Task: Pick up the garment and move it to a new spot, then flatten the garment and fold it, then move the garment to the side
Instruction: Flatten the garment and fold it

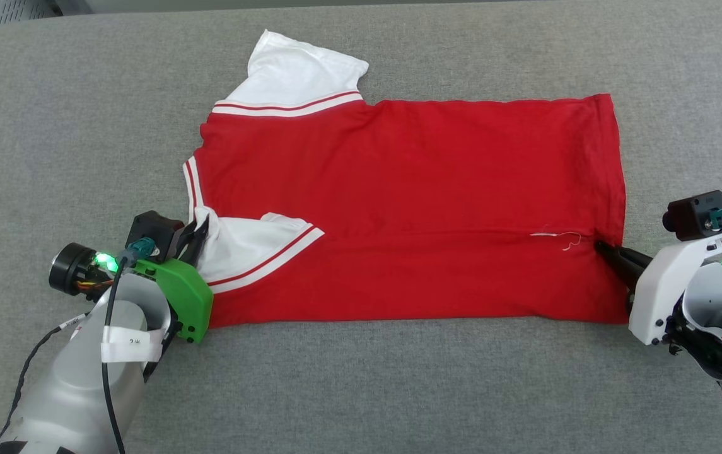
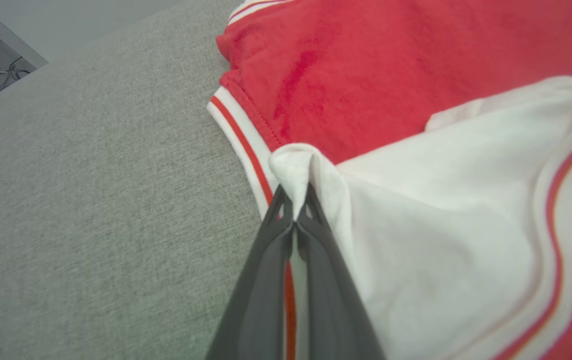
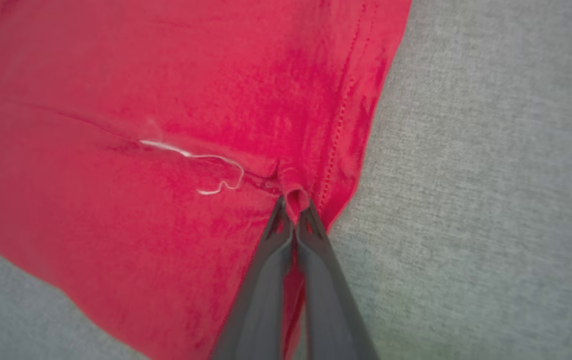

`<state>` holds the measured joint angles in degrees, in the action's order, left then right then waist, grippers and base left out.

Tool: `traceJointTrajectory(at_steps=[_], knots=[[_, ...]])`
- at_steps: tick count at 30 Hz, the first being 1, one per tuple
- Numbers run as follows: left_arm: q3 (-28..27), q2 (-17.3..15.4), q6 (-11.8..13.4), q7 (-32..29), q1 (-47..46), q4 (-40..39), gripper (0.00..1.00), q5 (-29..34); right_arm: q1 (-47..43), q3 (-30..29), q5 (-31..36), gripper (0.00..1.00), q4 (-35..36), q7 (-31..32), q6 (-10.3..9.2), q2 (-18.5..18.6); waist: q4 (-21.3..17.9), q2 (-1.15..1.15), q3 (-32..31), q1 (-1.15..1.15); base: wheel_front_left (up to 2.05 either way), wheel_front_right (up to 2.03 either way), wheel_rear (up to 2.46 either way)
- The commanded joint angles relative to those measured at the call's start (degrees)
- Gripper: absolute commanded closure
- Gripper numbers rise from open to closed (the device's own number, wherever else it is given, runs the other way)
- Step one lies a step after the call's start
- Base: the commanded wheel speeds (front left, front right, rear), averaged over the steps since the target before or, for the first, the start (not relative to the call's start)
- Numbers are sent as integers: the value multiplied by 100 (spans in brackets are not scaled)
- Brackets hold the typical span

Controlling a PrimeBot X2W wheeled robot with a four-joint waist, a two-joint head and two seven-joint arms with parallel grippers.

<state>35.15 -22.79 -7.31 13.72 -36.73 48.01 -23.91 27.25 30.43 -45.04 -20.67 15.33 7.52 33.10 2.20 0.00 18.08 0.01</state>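
Garment [image 1: 411,189] pinched at both ends, mid-fold
left gripper [image 2: 293,202] clamps sleeve [image 2: 440,225], 8 o'clock; right gripper [image 3: 293,207] clamps hem [image 3: 345,125], 4 o'clock; prob. so near edge lifts evenly

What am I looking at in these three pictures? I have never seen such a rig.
A two-armed robot is folding a shirt. The wide picture comes from a camera on its head; the other two from cameras on its wrists, each looking along that hand's two dark fingers. On the grey surface lies the red shirt, its near white sleeve lying over the body. The left hand pinches that sleeve; the right hand pinches the red hem at the other end.
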Motion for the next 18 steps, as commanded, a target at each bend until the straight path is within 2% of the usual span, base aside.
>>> traceJointTrajectory(at_steps=[1, 4, 5, 6, 7, 8, 18], knots=[[94, 47, -16, 41, -90, 104, 100, -81, 71, 90, -10, 100, -102, -51, -3, -49, 11, 0, -6, -1, 0, 0, 0], [240, 83, -16, 77, -154, 244, 100, -276, 113, 183, -95, 100, -207, -159, -3, -67, 40, 0, -32, -1, 0, 0, 0], [273, 71, -16, 89, -186, 280, 100, -345, 128, 202, -114, 96, -231, -208, -3, -62, 47, 0, -53, -1, 0, 0, 0], [288, 62, -17, 97, -208, 302, 98, -407, 138, 214, -135, 62, -245, -243, -3, -57, 50, 0, -81, -1, 0, 0, 0], [309, 48, -17, 104, -229, 328, 18, -483, 141, 215, -161, 0, -253, -293, -3, -46, 58, 0, -128, -1, 0, 0, 0], [330, 23, -17, 110, -256, 332, 0, -515, 136, 206, -175, 0, -250, -342, -3, -33, 67, 0, -172, -1, 0, 0, 0], [711, -417, -17, -9, -282, 25, 0, -919, -440, -81, -332, 0, 306, -712, -3, 317, 146, 0, -780, -1, 0, 0, 0]])
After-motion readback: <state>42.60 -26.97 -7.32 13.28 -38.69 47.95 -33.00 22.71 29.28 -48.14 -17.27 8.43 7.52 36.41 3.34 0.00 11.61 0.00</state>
